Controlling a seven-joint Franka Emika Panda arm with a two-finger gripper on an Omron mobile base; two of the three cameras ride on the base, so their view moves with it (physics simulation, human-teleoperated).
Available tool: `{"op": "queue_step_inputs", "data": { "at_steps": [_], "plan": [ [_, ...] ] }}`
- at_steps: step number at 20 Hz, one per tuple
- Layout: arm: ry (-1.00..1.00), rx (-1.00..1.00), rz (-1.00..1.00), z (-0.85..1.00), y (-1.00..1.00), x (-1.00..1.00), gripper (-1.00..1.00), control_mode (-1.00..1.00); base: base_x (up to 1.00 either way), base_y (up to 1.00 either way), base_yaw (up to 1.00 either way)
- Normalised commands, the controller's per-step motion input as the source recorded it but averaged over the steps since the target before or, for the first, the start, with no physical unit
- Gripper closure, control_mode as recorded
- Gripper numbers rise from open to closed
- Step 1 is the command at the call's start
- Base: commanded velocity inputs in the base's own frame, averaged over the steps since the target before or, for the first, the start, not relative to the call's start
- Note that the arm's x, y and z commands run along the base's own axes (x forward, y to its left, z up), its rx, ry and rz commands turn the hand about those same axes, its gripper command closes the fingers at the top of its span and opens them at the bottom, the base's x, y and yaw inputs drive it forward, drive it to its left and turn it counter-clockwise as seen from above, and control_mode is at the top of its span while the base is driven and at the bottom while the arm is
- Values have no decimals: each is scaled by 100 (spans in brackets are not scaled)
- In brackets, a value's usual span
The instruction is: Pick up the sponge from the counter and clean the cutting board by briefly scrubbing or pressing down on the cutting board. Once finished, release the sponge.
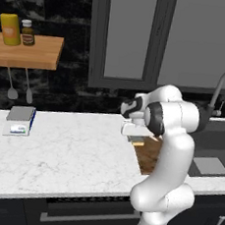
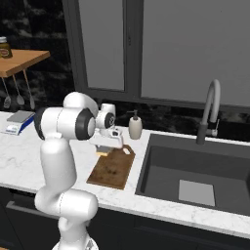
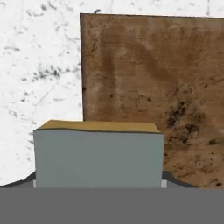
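Right base view: white marble counter [image 2: 19, 161] bears the cutting board [image 2: 112, 171]; claw [image 2: 105, 150] clamps the sponge [image 2: 102, 153].

Base views flank arm; hand view close above cutting board [image 3: 153, 78].

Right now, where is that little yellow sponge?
The sponge is held in the gripper, over the far left end of the cutting board, near the soap bottle.
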Motion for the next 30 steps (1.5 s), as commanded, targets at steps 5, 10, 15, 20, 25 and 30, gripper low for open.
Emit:
{"op": "queue_step_inputs", "data": {
  "at_steps": [5, 10, 15, 20, 25, 30],
  "plan": [
    [-7, 0, 0, -47, 0, 84, 100, -100, 0, 0, 0],
    [-3, 4, 0, -63, -36, 45, 100, -100, 0, 0, 0],
    [-7, 5, 0, -29, -49, 14, 100, -100, 0, 0, 0],
    [-25, 6, 0, -4, -48, -53, 100, -100, 0, 0, 0],
    [-33, 4, 0, -26, -44, -52, 100, -100, 0, 0, 0],
    [-27, 0, 0, -64, -13, 11, 100, -100, 0, 0, 0]
  ]
}}
